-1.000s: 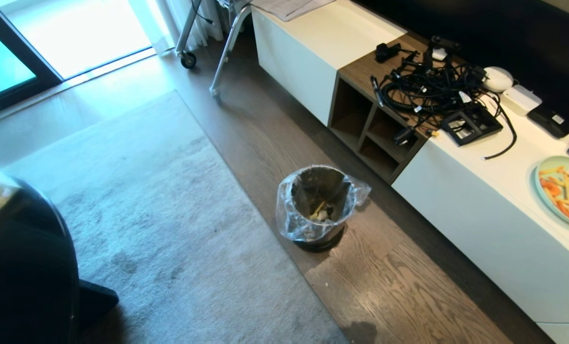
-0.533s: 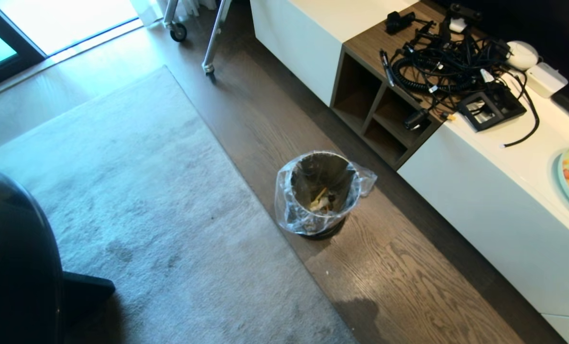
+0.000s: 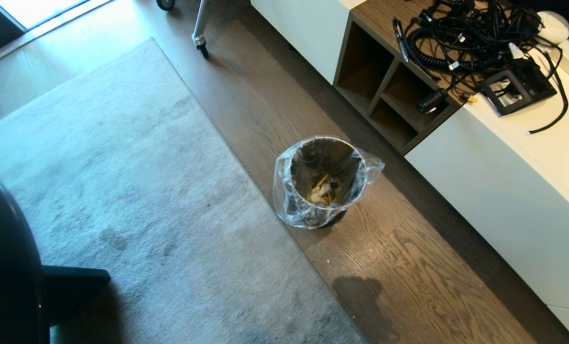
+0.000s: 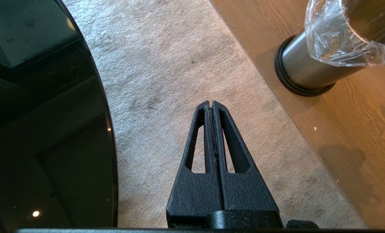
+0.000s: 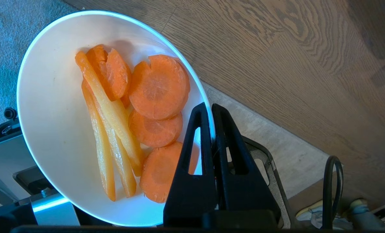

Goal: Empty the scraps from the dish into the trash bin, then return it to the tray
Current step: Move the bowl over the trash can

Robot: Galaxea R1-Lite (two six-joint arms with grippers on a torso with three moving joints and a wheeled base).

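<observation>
White dish (image 5: 50, 106) rides in the right tool (image 5: 212, 108), pinched by its rim, scraps (image 5: 131, 119) unspilled. Trash bin (image 3: 323, 179) stands ahead on the floor; tipping and tray return remain. Left tool (image 4: 212, 105) hangs pressed together, idle.

Daylight enters from the far left, washing the rug (image 3: 136, 191) pale. A soft shadow falls on the wood floor (image 3: 409, 267) nearby; the glossy tabletop (image 4: 43, 113) shows glare. Focus is sharp.
</observation>
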